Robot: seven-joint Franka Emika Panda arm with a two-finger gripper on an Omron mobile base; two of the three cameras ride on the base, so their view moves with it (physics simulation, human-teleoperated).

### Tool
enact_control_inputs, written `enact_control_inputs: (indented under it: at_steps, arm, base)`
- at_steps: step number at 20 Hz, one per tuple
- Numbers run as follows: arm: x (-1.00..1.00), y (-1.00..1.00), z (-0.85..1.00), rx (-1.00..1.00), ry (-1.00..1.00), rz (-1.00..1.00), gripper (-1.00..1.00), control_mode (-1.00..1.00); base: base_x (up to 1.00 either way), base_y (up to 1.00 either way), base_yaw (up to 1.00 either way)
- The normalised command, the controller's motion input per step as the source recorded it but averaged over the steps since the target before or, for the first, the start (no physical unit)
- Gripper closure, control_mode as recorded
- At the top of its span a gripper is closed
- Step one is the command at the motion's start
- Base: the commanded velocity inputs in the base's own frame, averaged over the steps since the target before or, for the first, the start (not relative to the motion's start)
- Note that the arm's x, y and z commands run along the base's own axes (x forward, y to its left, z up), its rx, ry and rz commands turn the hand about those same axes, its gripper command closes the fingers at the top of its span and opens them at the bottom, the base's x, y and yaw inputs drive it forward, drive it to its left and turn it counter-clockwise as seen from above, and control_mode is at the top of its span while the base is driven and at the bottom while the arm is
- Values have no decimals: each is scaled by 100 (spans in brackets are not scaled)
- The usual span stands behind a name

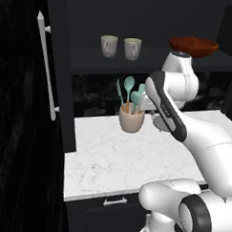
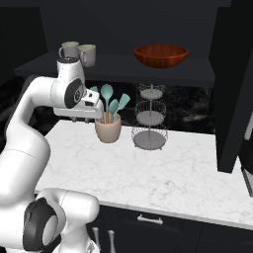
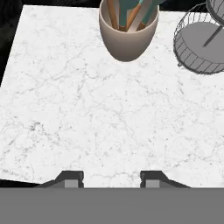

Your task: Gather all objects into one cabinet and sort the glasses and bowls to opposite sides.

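Nearest you in the hand view, the gripper [image 3: 111,179] hangs over bare marble counter [image 3: 87,109], its fingertips [image 3: 72,178] parted with nothing between them. No writing or label can be read anywhere. Ahead of it stands the pot [image 3: 127,35], holding teal spoons [image 2: 111,101]; just beside it is a wire rack [image 2: 149,118], its tiers bare. On the open shelf [image 2: 118,66] above, you have two cups [image 1: 120,46] side by side at the left and the red-brown bowl [image 2: 161,55] well apart at the right. The cabinet door [image 1: 22,114] with its white handle [image 1: 47,67] stands open at the left.
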Motion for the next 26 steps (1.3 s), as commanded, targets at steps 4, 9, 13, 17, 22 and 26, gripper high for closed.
enact_control_inputs:
  at_steps: [4,9,13,17,22,26]
  arm:
    - [-23,-2,0,0,0,-3,-100,-100]
    - [-66,-29,0,0,0,-12,-100,-100]
    - [-86,-34,21,0,-1,-1,-100,-100]
    - [-94,-20,32,0,-1,3,-100,-100]
    - [-61,0,53,-3,-1,0,-100,-100]
    - [-36,6,52,-6,0,-2,-100,-100]
  base:
    - [0,0,0]
    - [0,0,0]
    - [0,0,0]
    - [0,0,0]
    - [0,0,0]
    - [0,0,0]
